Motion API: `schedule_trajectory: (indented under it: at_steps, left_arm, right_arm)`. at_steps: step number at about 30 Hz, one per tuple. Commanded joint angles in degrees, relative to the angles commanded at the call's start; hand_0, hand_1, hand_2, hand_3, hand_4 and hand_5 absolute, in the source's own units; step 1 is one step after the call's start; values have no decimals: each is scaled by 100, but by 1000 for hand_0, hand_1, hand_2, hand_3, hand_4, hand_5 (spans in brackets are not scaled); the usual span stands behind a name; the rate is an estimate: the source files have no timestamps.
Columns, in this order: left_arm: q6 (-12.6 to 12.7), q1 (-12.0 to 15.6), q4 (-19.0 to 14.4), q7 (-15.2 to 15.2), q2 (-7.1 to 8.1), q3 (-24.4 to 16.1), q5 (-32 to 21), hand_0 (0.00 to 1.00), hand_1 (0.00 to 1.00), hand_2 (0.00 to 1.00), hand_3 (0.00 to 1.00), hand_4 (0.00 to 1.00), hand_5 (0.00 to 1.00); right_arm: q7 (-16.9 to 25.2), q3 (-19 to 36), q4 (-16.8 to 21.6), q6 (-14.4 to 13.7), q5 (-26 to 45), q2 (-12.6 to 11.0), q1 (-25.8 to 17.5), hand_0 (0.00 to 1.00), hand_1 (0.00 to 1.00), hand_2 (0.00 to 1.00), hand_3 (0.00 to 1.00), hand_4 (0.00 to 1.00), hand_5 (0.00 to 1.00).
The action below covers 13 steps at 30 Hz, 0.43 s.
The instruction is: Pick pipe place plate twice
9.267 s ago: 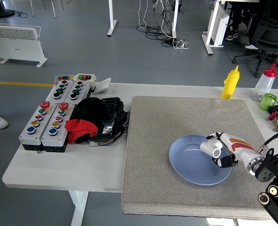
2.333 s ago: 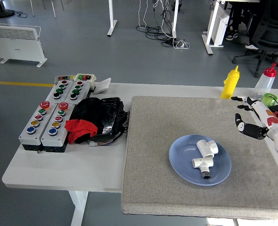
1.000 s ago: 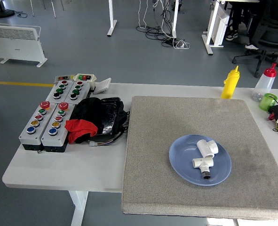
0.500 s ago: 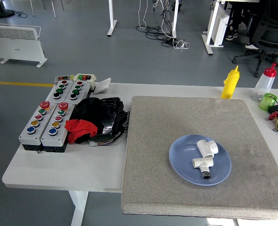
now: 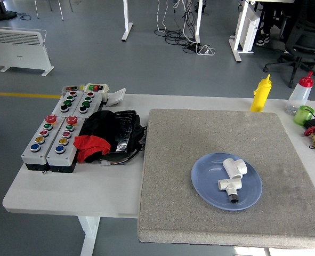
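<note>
Resting together on the round blue plate (image 5: pixel 215 189): two white plastic pipe fittings (image 5: pixel 232 178), touching each other right of its centre.

Neither robot hand is in view, so whether their fingers are open or closed cannot be told. The plate sits on a grey felt mat (image 5: pixel 189 138), toward its near right part, with bare mat all round it and the widest open room to the left and far side. Judging from this, both pipes look delivered; the risk is a returning hand clipping the stacked fittings and rolling one off the shallow rim. The yellow squeeze bottle (image 5: pixel 261 93) and clear red-capped bottle (image 5: pixel 299 94) stand at the far right edge, well apart from the plate.
</note>
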Motion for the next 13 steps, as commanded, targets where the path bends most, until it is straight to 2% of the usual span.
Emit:
schedule_trajectory:
  at_steps: [2,5,13]
  left_arm:
    - [58,-16,-30,-120,0,105,-110,818,802,939,925,463,998]
    - [65,-33,-42,-179,0,85,73,818,804,936,927,479,998]
    - [-23,-49,-51,-189,0,49,217,818,809,934,924,467,998]
  right_arm:
    - [18,38,-10,-4,27,7,-26,922,868,979,929,554,474]
    - [48,140,-33,-2,133,37,-80,911,861,968,918,551,476]
    - [86,533,-64,37,540,215,-271,899,854,949,908,549,473]
